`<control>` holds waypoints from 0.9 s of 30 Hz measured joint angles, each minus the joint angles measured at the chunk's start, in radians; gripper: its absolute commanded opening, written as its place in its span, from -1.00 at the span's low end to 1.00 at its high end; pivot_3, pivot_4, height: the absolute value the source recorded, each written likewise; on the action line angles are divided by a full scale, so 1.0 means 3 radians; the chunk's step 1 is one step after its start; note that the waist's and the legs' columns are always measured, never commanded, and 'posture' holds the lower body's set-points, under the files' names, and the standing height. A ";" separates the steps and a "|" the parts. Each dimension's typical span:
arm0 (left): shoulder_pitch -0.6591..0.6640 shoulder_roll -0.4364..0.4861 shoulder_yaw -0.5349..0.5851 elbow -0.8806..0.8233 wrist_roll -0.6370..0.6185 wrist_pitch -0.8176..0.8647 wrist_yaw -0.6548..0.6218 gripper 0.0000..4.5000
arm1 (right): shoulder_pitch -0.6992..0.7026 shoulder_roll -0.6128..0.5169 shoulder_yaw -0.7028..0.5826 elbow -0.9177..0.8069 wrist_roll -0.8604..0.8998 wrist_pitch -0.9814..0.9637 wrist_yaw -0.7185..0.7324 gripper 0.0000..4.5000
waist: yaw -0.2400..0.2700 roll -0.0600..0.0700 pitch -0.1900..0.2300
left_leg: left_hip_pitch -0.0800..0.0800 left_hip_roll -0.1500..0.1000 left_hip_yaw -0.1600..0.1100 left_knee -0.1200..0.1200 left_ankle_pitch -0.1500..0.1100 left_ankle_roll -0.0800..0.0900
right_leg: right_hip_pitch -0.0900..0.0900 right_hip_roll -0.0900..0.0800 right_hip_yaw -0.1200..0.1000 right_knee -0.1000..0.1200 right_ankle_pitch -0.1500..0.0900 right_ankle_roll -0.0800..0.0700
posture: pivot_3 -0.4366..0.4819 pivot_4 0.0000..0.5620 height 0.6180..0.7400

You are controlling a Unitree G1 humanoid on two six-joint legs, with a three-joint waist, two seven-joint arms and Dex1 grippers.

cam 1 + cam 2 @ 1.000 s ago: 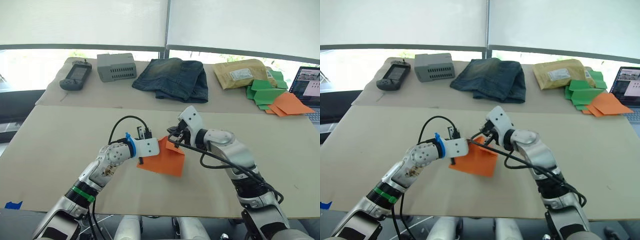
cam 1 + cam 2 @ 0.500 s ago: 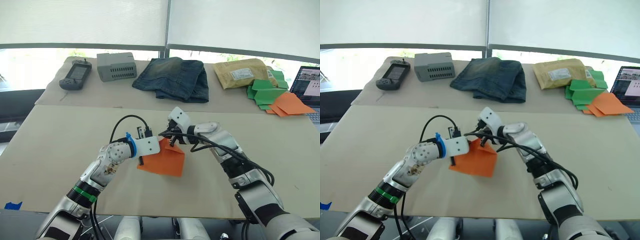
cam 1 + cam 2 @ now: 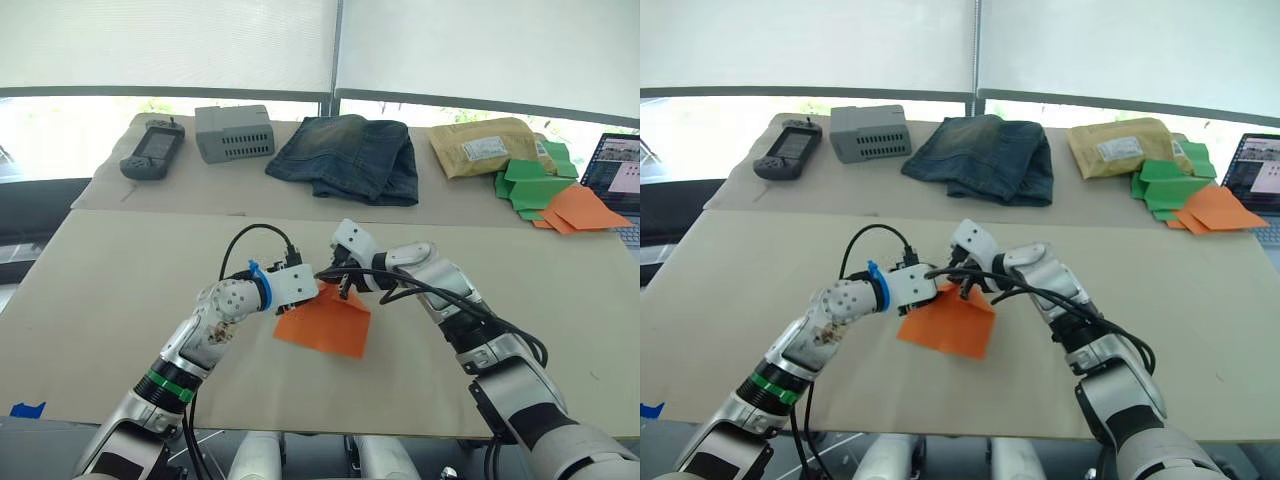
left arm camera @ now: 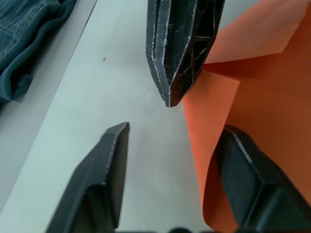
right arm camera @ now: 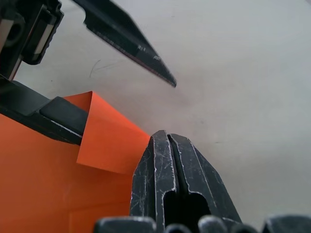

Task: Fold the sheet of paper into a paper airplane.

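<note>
Bright daylight from rear windows, overexposed panes; soft shadows, blurred wrist-view foregrounds.

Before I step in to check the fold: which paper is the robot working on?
On the near tan table, between the two grippers, lies the sheet of paper: bright orange, one corner lifted. The only other coloured paper is the pile of green and orange papers far off by the laptop.

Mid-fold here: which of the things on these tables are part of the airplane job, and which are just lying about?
Job:
- sheet of paper, orange, near table
- left gripper, open beside its edge
- right gripper, shut on its folded corner

Lying about, far table:
- handheld device
- grey box
- folded jeans
- padded envelope
- pile of green and orange papers
- laptop
</note>
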 measured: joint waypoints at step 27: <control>-0.0113 0.0187 0.1015 -0.0484 -0.1875 0.2073 -0.0618 0.14 | 0.0307 0.0019 0.0020 -0.0139 -0.0130 -0.0246 -0.0062 -1.00 | -0.0082 0.0001 0.0000 | 0.0004 0.0005 -0.0005 0.0000 0.0000 -0.0001 | 0.0002 0.0006 -0.0002 0.0002 -0.0001 0.0001 | -0.05 -0.47 0.81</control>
